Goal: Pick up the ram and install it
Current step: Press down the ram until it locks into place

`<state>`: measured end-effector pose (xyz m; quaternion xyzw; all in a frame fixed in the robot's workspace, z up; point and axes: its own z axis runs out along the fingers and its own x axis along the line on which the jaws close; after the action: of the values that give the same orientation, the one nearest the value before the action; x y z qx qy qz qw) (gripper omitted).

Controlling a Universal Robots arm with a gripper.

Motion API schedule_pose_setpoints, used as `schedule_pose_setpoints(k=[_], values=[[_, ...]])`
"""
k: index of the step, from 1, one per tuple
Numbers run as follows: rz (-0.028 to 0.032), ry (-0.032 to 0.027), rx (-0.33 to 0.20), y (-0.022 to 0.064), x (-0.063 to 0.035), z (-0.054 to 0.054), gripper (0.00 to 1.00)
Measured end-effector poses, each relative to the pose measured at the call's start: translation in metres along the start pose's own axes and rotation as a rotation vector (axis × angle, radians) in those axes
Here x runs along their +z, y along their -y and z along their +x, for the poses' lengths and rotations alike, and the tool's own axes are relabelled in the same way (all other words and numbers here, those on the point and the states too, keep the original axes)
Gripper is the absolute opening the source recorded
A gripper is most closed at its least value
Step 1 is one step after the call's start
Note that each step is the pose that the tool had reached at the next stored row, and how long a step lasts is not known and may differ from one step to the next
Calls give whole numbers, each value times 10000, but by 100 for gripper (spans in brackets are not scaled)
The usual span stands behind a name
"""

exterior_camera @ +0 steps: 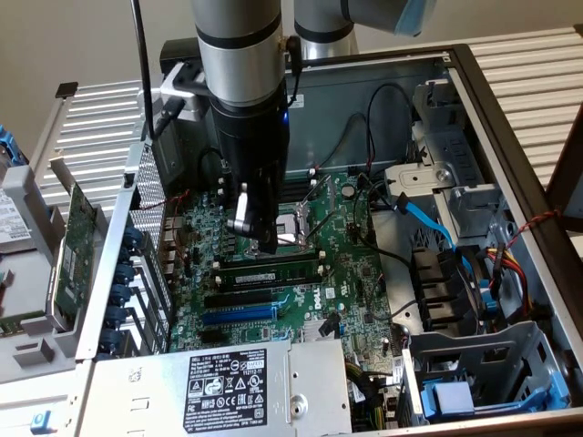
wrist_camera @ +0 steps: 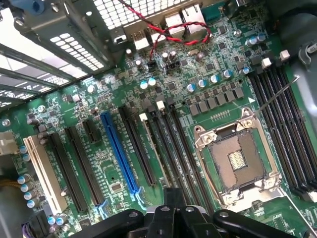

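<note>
Where the case [exterior_camera: 510, 137] holds the motherboard [exterior_camera: 355, 273], the arm [exterior_camera: 239, 55] stands over the socket [exterior_camera: 296, 229], its gripper [exterior_camera: 258, 238], open or closed cannot be told, just above the socket, and the ram [exterior_camera: 273, 270] lies in a slot just beside the socket.

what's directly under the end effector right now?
Under the end effector: green motherboard, silver CPU socket and black memory slots with white end clips. One long narrow green RAM stick sits slotted nearby. The arm hides the board behind it.
</note>
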<state>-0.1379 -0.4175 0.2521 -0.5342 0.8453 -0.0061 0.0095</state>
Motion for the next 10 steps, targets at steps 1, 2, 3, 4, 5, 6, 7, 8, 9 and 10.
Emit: schedule_pose_setpoints(k=[1,2,3,4,5,6,7,8,9,10], values=[[1,-4,155,0,0,0,11],[3,-7,309,0,0,0,11],[4,-10,470,0,0,0,11],[6,-13,629,0,0,0,11],[8,-16,787,0,0,0,11],[9,-20,938,0,0,0,11],[10,-23,1099,0,0,0,11],[12,-27,1253,0,0,0,11],[13,-29,1410,0,0,0,11],[15,-32,1563,0,0,0,11]])
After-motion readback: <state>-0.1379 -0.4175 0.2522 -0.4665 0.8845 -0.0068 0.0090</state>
